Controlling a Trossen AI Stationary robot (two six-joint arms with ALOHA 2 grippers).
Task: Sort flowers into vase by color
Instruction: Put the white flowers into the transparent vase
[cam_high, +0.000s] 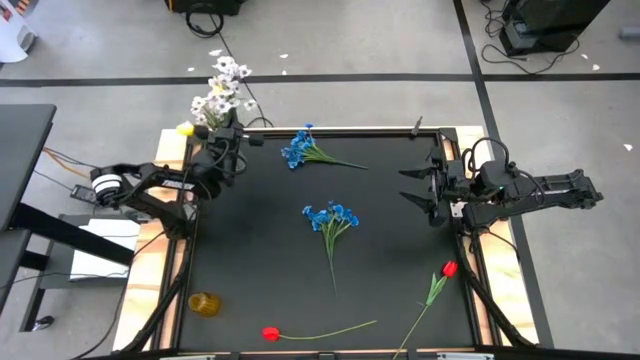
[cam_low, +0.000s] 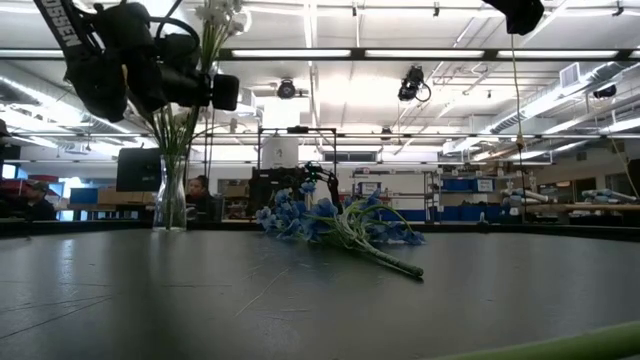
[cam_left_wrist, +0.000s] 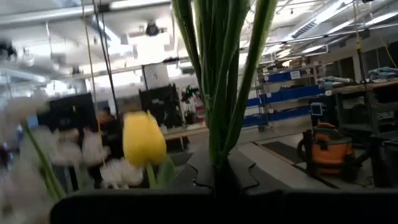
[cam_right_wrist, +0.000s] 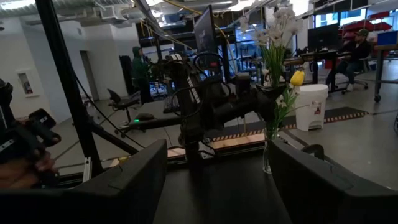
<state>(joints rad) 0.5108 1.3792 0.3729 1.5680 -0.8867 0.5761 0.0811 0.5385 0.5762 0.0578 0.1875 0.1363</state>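
Left tool (cam_high: 222, 135) clamps white flowers (cam_high: 222, 88) above vase (cam_low: 171, 205); right tool (cam_high: 418, 187) open.

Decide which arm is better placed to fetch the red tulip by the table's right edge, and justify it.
Right. The right gripper hangs open near that red tulip, while the left gripper grips stems at the vase.

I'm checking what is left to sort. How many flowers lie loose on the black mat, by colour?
Blue blossom clusters: 2, one at the far side and one mid-mat.
Red tulips: 2, one at the near edge and one toward the right arm's side.
Total: 4 loose on the mat.
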